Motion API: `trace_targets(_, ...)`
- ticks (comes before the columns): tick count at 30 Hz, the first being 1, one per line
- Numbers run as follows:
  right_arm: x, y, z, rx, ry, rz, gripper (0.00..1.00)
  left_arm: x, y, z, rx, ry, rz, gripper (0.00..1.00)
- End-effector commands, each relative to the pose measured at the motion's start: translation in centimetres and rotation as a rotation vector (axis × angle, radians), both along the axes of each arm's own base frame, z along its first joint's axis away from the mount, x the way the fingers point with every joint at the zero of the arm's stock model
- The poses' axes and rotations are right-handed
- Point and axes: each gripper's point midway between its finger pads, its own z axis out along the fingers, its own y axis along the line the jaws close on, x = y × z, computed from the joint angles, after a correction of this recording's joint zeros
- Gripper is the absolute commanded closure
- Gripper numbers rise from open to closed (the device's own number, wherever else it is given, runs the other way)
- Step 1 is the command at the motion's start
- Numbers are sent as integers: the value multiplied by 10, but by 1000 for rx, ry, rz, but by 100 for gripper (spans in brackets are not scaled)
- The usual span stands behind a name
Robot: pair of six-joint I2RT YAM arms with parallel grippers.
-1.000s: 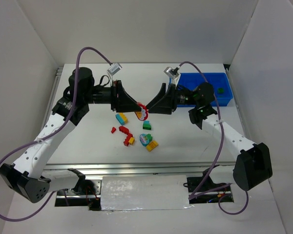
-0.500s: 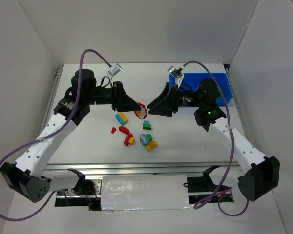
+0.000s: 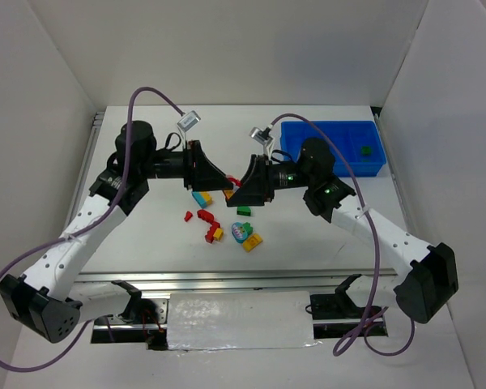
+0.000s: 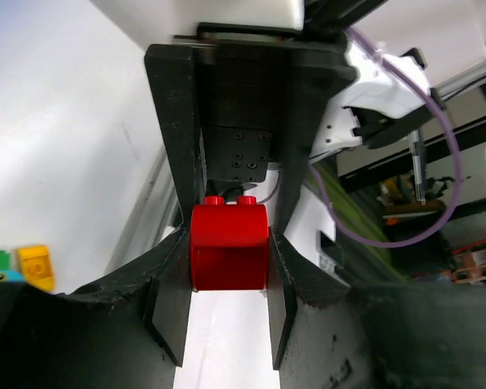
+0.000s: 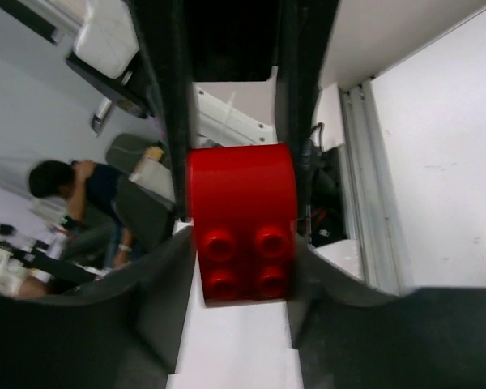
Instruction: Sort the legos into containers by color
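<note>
- Top view: the 2 arms, left arm (image 3: 97,215) and right arm (image 3: 373,227), meet tip to tip above the counter (image 3: 324,235); loose bricks (image 3: 252,241) lie on it just on the near side of that meeting point; the blue tray (image 3: 340,130) sits at the far right, with 1 green brick (image 3: 364,150) in a compartment toward its right end.
- Left wrist view: the left jaws are clamped on a red brick (image 4: 229,247); its studs point away, toward the right jaws.
- Right wrist view: the right jaws flank that red brick, close on both sides; I cannot tell whether they grip it.
</note>
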Motion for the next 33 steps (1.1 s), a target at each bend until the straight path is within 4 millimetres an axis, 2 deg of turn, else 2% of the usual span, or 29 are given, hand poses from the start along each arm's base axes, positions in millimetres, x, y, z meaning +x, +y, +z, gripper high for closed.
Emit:
trace_targets(1, -2, 5, 27, 96, -76, -9, 59, -9, 1, 22, -65, -89, -21, 100)
trace_targets(2, -2, 4, 29, 106, -85, -20, 82, -9, 1, 20, -57, -83, -19, 100)
trace_targets(3, 0, 4, 29, 102, -80, -32, 100, -8, 2, 18, -50, -83, -3, 100)
trace_targets(5, 3, 5, 29, 98, -91, -50, 100, -6, 4, 14, -25, -76, 20, 87)
trace_targets(6, 4, 5, 27, 82, -79, -50, 100, -4, 5, 12, -13, -71, 40, 73)
trace_targets(7, 8, 5, 24, 69, -96, -66, 100, 6, 8, 15, 5, -97, 102, 10)
trace_targets(8, 12, 4, 24, 54, -103, -87, 100, 10, 12, 6, 52, -56, 150, 0)
trace_targets(9, 20, 0, 8, -16, -46, -123, 100, 29, 19, 1, 98, -54, 273, 1)
trace_targets(10, 39, -5, 2, -51, -78, -220, 100, 40, 27, 10, 128, -86, 349, 1)
trace_targets(11, 52, -11, -5, -93, -62, -288, 100, 46, 38, -6, 212, -24, 428, 1)
trace_targets(12, 64, -23, -27, -184, 19, -362, 100, 56, 50, -12, 264, -7, 519, 1)
trace_targets(13, 92, -46, -37, -228, 48, -481, 100, 78, 76, -8, 328, -12, 715, 0)
trace_targets(14, 113, -69, -56, -318, 124, -609, 100, 85, 89, -15, 386, 13, 795, 1)
trace_targets(15, 128, -88, -66, -372, 165, -696, 100, 82, 105, -30, 470, 65, 854, 1)
trace_targets(16, 153, -117, -82, -450, 194, -808, 100, 87, 121, -34, 522, 65, 935, 1)
trace_targets(17, 172, -153, -92, -580, 231, -987, 100, 87, 128, -41, 559, 80, 954, 0)
trace_targets(18, 193, -185, -117, -693, 279, -1095, 100, 83, 133, -52, 610, 91, 946, 0)
trace_targets(19, 214, -218, -112, -767, 262, -1252, 100, 82, 133, -58, 628, 96, 932, 1)
trace_targets(21, 225, -258, -134, -916, 349, -1346, 100, 77, 133, -78, 669, 119, 899, 1)
trace_targets(22, 245, -282, -144, -957, 391, -1395, 100, 74, 130, -82, 668, 129, 875, 1)
trace_targets(23, 252, -297, -151, -1002, 415, -1436, 100, 71, 128, -86, 669, 137, 857, 0)
trace_targets(24, 262, -309, -169, -1047, 466, -1454, 100, 68, 127, -94, 680, 153, 838, 0)
trace_targets(25, 272, -322, -158, -1037, 469, -1503, 100, 66, 126, -97, 683, 158, 824, 0)
trace_targets(26, 278, -344, -160, -1057, 496, -1565, 100, 64, 125, -100, 685, 159, 808, 1)
trace_targets(27, 285, -353, -172, -1084, 534, -1574, 100, 62, 125, -103, 695, 165, 793, 0)
trace_targets(28, 297, -360, -159, -1058, 515, -1605, 100, 60, 125, -105, 703, 167, 784, 1)
trace_targets(30, 306, -372, -175, -1107, 538, -1599, 97, 56, 126, -112, 723, 170, 760, 1)
trace_targets(31, 316, -376, -166, -1092, 517, -1619, 96, 54, 125, -115, 729, 167, 748, 0)
trace_targets(33, 324, -384, -174, -1129, 532, -1617, 95, 51, 128, -122, 754, 170, 732, 0)
